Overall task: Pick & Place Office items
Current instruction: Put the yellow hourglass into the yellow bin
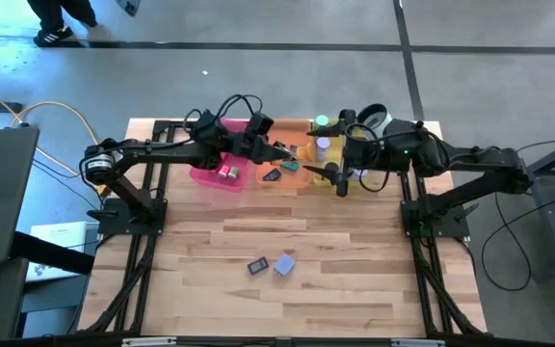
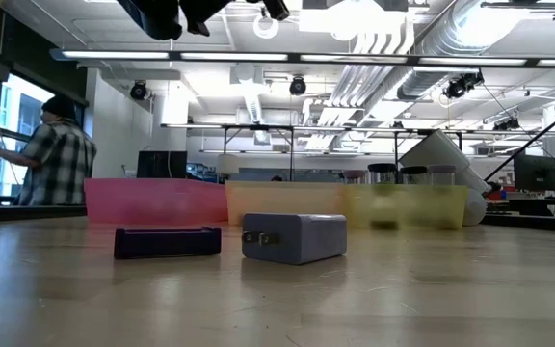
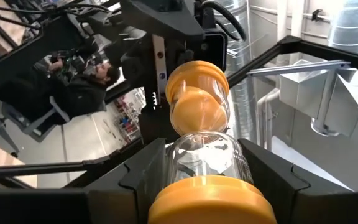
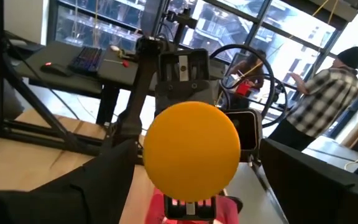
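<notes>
An office item, a clear roll with orange end caps [image 3: 205, 155], hangs in the air over the orange tray [image 1: 276, 176]. My left gripper [image 3: 207, 171] is shut on it, and my left gripper [image 1: 283, 154] reaches in from the table's left. My right gripper [image 4: 191, 186] faces it from the right; its open fingers stand wide on either side of the roll's orange far cap [image 4: 191, 149]. A dark blue flat rectangle [image 1: 256, 266] and a lavender block [image 1: 284, 264] lie flat on the table nearer the front. My left gripper pinches the roll by its clear middle [image 3: 207, 152] between its two fingers [image 3: 145, 177], one on each side. The roll points away from the gripper, level, toward my right gripper, and is lifted clear of the tray. Its far orange cap [image 3: 197, 93] sticks out free.
The pink tray [image 1: 210, 177], the orange tray and the yellow tray [image 1: 338, 154] stand in a row at the table's far edge, holding several small pieces. A white cup [image 1: 374, 120] stands behind the yellow tray. Bare wood [image 1: 287, 222] lies between trays and front items. A person [image 2: 56, 154] stands beyond the table.
</notes>
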Robot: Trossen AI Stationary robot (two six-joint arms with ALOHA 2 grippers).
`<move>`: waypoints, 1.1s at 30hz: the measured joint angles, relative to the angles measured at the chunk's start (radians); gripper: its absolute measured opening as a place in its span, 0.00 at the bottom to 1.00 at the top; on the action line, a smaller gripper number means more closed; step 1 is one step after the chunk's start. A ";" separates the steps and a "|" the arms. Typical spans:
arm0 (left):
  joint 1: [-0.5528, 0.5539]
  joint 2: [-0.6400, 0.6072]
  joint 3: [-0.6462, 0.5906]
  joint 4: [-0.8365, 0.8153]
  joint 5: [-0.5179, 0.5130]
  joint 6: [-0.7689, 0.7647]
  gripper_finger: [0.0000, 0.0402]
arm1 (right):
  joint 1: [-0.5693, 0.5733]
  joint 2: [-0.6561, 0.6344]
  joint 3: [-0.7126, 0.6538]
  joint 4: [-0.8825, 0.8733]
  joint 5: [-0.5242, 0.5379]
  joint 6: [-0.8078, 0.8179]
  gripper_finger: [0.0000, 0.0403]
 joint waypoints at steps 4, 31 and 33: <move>0.000 0.000 0.000 -0.027 -0.001 0.000 0.45 | 0.000 0.004 0.000 -0.014 -0.006 0.000 0.82; 0.002 -0.001 0.000 -0.054 -0.023 0.003 0.45 | 0.000 0.031 0.000 0.008 0.037 -0.053 0.44; 0.001 -0.001 0.000 -0.055 -0.019 -0.005 0.45 | 0.000 0.031 0.000 0.007 0.035 -0.035 0.44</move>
